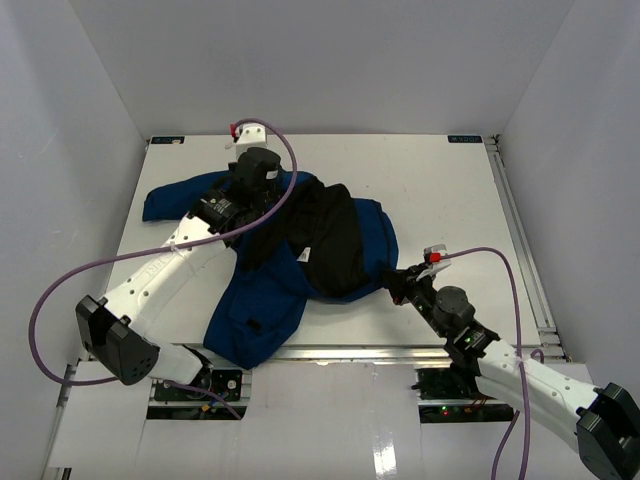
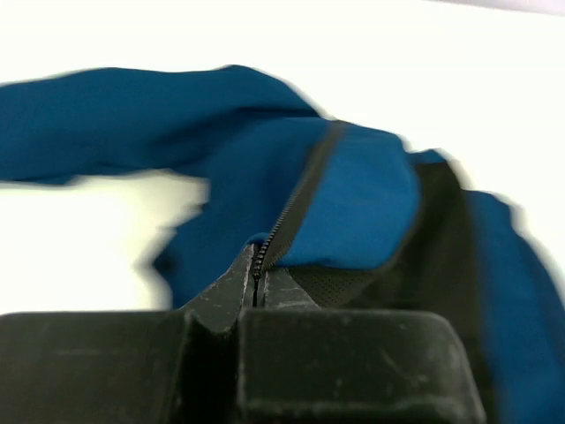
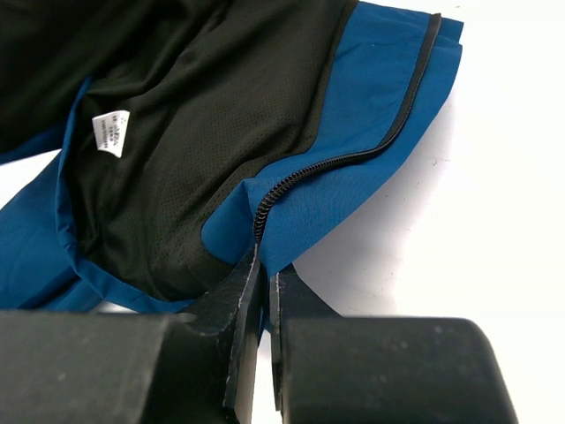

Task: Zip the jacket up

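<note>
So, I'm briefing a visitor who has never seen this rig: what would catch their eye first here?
The royal-blue jacket sprawls open across the white table, black lining upward. Each claw is pinched shut on a zipper edge: the left claw at the far side, the right claw at the near-right hem.

Jacket (image 1: 255,310) on the table (image 1: 450,190), left claw (image 2: 256,276) at its far part, right claw (image 3: 263,265) at its right edge.
</note>
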`<control>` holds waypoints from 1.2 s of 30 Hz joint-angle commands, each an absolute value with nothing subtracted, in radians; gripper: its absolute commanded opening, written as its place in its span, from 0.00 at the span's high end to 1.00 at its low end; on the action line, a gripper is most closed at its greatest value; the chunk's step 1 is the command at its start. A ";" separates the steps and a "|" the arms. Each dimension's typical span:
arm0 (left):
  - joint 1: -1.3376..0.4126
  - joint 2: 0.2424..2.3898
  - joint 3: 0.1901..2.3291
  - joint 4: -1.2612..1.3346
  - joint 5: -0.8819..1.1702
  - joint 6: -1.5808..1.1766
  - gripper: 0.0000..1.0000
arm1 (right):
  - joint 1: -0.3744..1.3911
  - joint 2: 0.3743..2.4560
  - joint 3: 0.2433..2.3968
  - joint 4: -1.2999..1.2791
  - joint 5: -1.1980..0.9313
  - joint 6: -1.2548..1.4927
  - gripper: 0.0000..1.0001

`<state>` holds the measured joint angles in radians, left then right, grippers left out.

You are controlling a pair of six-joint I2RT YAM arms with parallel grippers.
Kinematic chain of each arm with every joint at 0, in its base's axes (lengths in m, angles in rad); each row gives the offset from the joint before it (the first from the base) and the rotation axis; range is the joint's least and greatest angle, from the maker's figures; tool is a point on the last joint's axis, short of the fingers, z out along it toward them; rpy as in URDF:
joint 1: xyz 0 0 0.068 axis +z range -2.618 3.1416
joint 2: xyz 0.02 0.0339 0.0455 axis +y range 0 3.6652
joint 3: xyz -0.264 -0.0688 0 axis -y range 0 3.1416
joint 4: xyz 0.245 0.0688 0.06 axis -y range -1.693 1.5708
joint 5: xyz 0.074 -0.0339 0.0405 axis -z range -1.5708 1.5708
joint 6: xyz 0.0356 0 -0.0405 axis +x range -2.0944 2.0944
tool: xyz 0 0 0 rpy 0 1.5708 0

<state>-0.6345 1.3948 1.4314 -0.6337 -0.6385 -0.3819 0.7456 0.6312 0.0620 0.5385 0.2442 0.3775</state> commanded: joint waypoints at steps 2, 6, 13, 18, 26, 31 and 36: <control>-0.633 1.339 1.482 -0.900 -0.756 -0.203 1.00 | 0.741 0.637 0.101 0.562 0.242 0.370 0.92; -0.771 1.310 1.411 -0.871 -0.677 -0.147 1.00 | 0.740 0.641 0.097 0.565 0.246 0.371 0.92; -0.982 1.377 1.248 -0.775 -0.565 -0.140 1.00 | 0.741 0.654 0.096 0.568 0.250 0.371 0.92; -1.022 1.381 1.109 -0.693 -0.405 -0.148 0.93 | 0.740 0.651 0.095 0.568 0.249 0.370 0.92; -1.048 1.203 0.965 -0.396 -0.083 -0.164 0.36 | 0.740 0.668 0.098 0.579 0.247 0.373 0.92; -1.046 1.056 0.869 -0.271 -0.004 -0.246 0.33 | 0.739 0.663 0.108 0.570 0.241 0.371 0.92; -1.042 1.002 0.847 -0.343 -0.214 -0.384 0.31 | 0.740 0.663 0.115 0.565 0.241 0.371 0.92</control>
